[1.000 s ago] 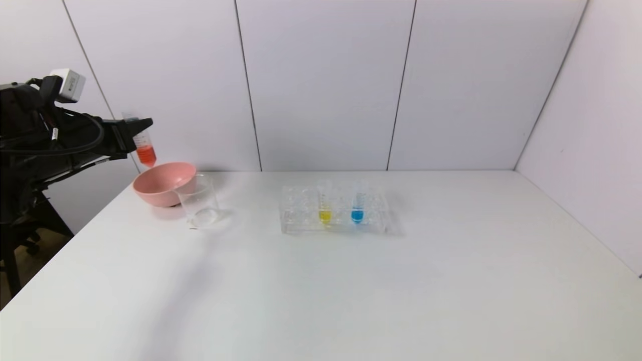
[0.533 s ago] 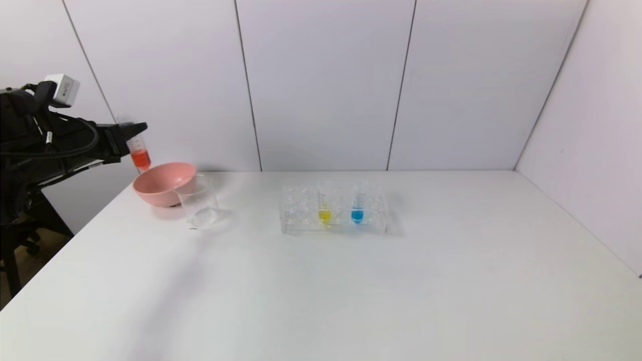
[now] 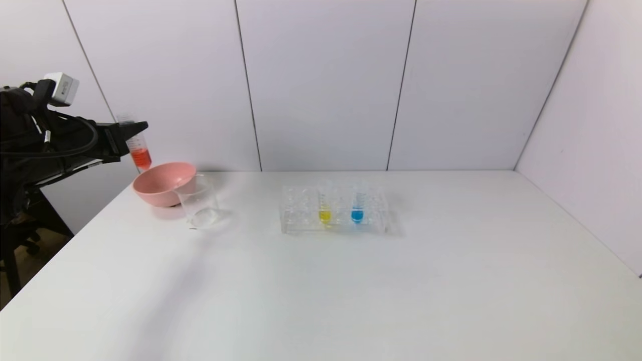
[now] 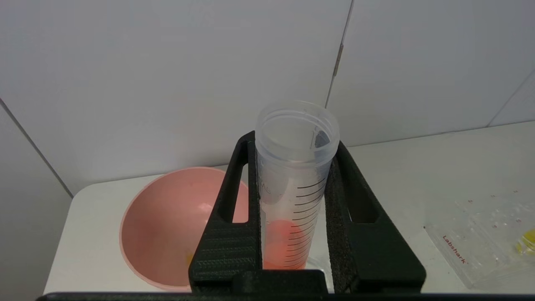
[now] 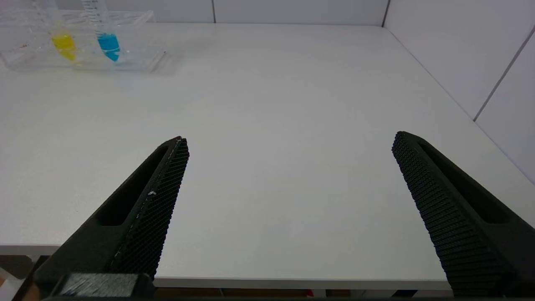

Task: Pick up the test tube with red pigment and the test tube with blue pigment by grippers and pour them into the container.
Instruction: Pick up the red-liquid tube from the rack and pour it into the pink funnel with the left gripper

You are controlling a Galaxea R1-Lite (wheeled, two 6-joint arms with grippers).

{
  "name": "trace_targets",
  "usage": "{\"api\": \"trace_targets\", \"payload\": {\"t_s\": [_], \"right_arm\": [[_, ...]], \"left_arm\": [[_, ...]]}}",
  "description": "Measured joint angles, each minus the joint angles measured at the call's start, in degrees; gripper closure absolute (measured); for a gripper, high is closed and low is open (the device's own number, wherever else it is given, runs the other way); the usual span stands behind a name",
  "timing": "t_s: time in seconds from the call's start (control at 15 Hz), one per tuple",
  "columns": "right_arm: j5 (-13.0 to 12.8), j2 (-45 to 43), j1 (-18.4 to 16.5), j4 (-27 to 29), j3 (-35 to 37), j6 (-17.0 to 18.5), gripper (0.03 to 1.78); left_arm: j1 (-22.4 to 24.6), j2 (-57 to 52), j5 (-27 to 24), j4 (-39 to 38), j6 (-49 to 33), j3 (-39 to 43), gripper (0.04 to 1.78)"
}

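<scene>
My left gripper (image 3: pixel 136 131) is shut on the test tube with red pigment (image 3: pixel 139 150) and holds it nearly upright in the air at the far left, above the back rim of the pink bowl. In the left wrist view the tube (image 4: pixel 294 184) stands between the gripper (image 4: pixel 292 144) fingers, mouth open. The clear container (image 3: pixel 198 201) stands on the table just right of the bowl, below and right of the tube. The test tube with blue pigment (image 3: pixel 357 206) stands in the clear rack; it also shows in the right wrist view (image 5: pixel 106 39). My right gripper (image 5: pixel 288 140) is open over the table's front edge, out of the head view.
A pink bowl (image 3: pixel 161 184) sits at the table's back left, touching the container. A clear rack (image 3: pixel 301 213) at mid-table holds a yellow tube (image 3: pixel 325 208) beside the blue one. White wall panels close the back and right.
The left gripper with the red tube moved a little left from a second ago, and the tube stayed nearly upright. In the last half second it barely moved.
</scene>
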Motion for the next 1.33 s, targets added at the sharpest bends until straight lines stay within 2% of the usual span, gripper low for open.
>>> {"api": "trace_targets", "payload": {"t_s": [0.8,1.0,1.33], "right_arm": [[0.0,0.0,0.0,0.0,0.0,0.0,0.04],[0.0,0.0,0.0,0.0,0.0,0.0,0.04],[0.0,0.0,0.0,0.0,0.0,0.0,0.04]], "left_arm": [[-0.4,-1.2,-0.1,1.8,5.1,0.8,1.37],[0.2,-0.4,-3.4,4.0,8.1,-0.3,1.37],[0.9,1.2,-5.8,5.2,12.3,-0.5,1.37]]}}
